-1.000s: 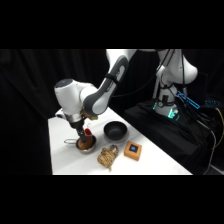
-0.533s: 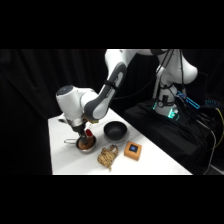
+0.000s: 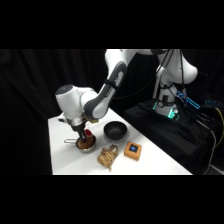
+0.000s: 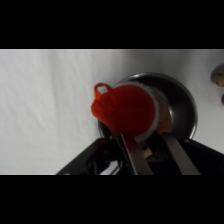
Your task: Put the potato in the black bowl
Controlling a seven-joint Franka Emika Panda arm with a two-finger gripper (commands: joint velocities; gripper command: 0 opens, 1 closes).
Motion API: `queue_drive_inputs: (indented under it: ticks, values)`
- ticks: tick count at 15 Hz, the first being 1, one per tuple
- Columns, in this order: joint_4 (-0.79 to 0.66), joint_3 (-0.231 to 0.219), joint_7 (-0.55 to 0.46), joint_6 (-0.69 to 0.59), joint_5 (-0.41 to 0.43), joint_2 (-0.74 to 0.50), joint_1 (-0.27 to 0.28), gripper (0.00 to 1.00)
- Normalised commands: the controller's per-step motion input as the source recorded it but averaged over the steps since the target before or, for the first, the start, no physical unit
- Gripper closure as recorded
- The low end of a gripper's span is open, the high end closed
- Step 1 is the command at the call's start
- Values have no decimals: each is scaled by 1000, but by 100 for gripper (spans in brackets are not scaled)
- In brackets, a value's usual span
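Table: white tabletop point(image 3: 62, 157), lower left of the side view, running toward the lower right.
Pan: shiny silver pan with a thin handle point(image 3: 86, 145), left of centre in the side view, handle pointing toward the left edge; in the wrist view its rim point(image 4: 186, 102) at centre right.
Potato: brown-orange lump point(image 3: 85, 144) lying inside the silver pan in the side view, right under the gripper; in the wrist view only a pale sliver visible low between the fingers, too hidden to be sure of.
Gripper: two-finger gripper point(image 3: 82, 138) lowered into the pan in the side view; in the wrist view point(image 4: 150, 150) both grey fingers point(image 4: 131, 155) rising from the bottom edge with a gap between them, reaching into the pan; whether closed on the potato cannot be told.
Red object: small red rounded piece with a loop on top point(image 4: 122, 107), centre of the wrist view, over the pan's left rim; seen as a red spot point(image 3: 88, 133) just above the pan in the side view.
Rope: tan knotted rope bundle point(image 3: 106, 156), lower centre, just right of the pan.
Bowl: small round matte black bowl point(image 3: 115, 131), centre, right of the pan and apart from it; nothing seen in it.
Block: square wooden block with a blue centre point(image 3: 132, 150), right of the rope, below the bowl.
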Motion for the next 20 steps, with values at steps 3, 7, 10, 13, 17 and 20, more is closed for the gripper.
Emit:
queue_drive_inputs:
  ticks: [3,7,10,13,17,20]
  values:
    - [-139,47,-106,-185,0,-256,-34,97]
    - [-287,35,-80,-319,-26,-512,11,93]
    - [-330,15,-34,-330,-85,-627,42,93]
    - [-428,14,-16,-233,-132,-622,27,93]
    - [-582,26,-34,-42,-120,-586,-14,93]
    - [-725,39,-54,142,-67,-598,-48,93]
